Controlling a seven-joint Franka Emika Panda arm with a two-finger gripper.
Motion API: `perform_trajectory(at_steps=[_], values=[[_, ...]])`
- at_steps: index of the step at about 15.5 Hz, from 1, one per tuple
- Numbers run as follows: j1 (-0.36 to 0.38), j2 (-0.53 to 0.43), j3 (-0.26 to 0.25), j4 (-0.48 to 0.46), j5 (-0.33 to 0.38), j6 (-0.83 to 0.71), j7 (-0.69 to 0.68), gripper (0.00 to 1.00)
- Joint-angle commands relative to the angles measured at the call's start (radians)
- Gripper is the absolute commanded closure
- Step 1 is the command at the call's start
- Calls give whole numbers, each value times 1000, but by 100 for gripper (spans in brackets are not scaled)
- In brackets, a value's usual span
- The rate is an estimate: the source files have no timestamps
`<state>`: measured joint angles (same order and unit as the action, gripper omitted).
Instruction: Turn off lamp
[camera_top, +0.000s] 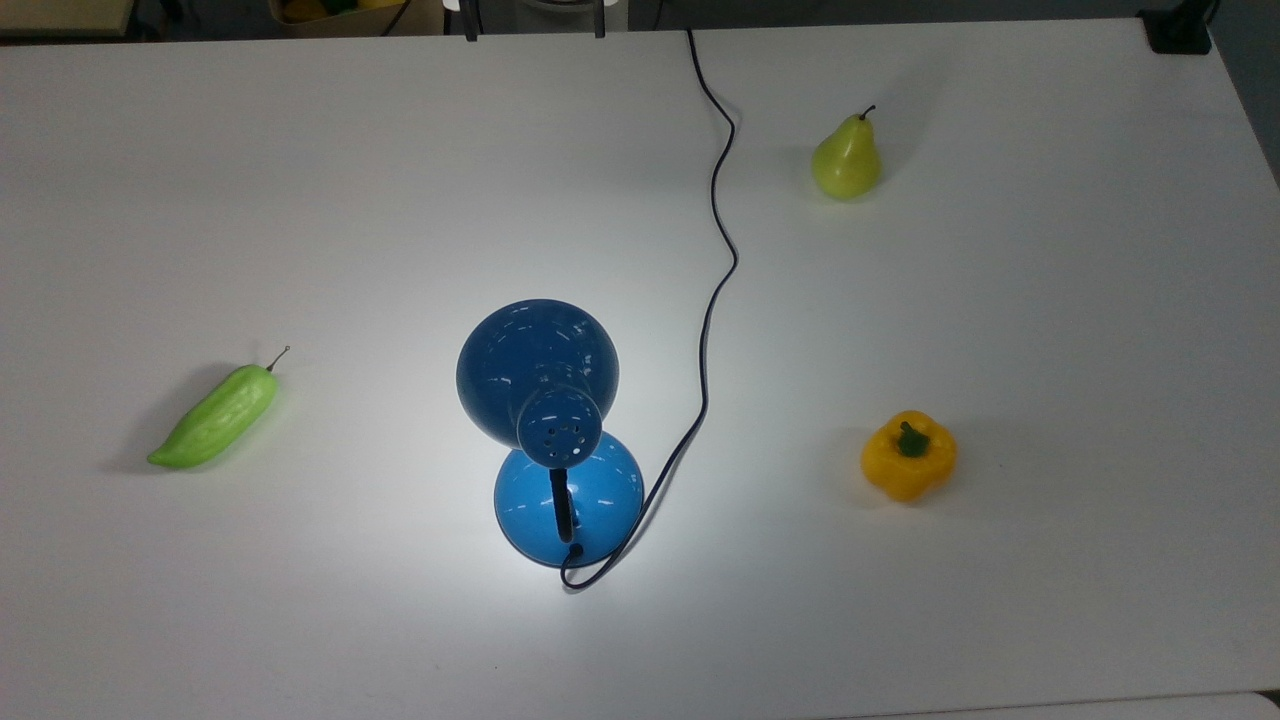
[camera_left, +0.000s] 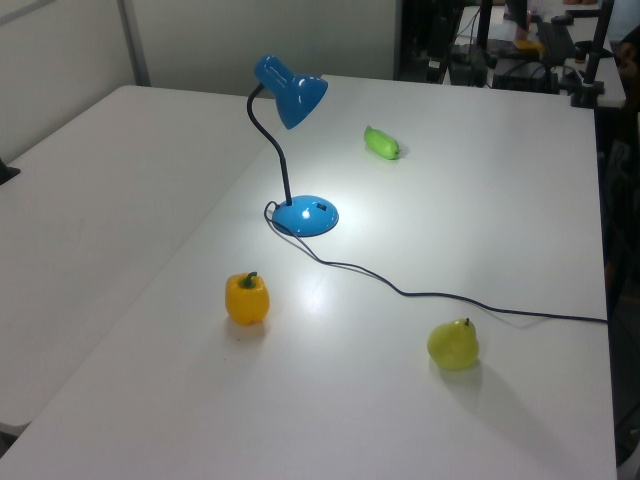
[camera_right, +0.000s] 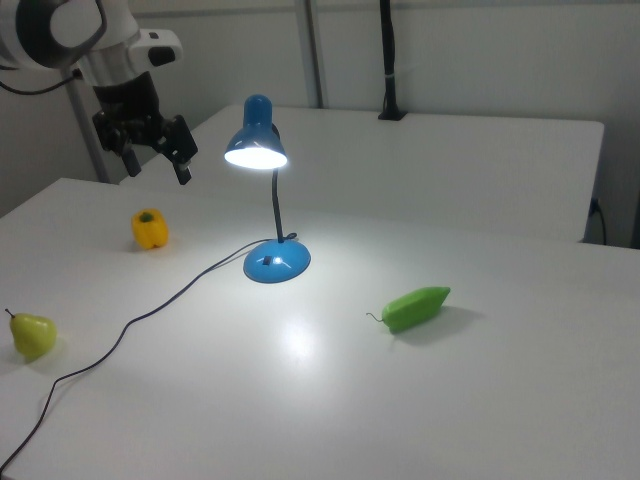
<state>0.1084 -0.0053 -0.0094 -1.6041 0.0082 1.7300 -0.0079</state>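
**Blue lamp lit, approach not yet made**

Blue and glossy, the lamp (camera_top: 565, 440) stands near the middle of the desk (camera_top: 1050, 300), its cone shade bent over on the black neck and a bright pool of light on the surface around its domed base. The bulb glows in the right view, so you are at the very start: nothing has been switched. A small dark mark on top of the base, seen in the right view, looks like the switch, though you cannot be sure of its type from here.

Your gripper (camera_right: 155, 150) hangs high near the desk's edge where the lamp's cord runs off, well apart from the lamp. The arm reaches in from that side with the wrist tilted, so the jaws point down and towards the lamp; they stand spread and hold nothing.

Your next move, as I judge it, is to travel across and descend to the base, clearing the shade and neck, and keeping off the black cord (camera_top: 715, 260) that trails from the base to the desk's edge.
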Motion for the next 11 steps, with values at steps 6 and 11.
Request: perform_trajectory(at_steps=[6, 11], values=[[8, -2, -6, -8, 16, -9, -23, 0], [7, -2, -6, -10, 16, -7, -20, 7]])
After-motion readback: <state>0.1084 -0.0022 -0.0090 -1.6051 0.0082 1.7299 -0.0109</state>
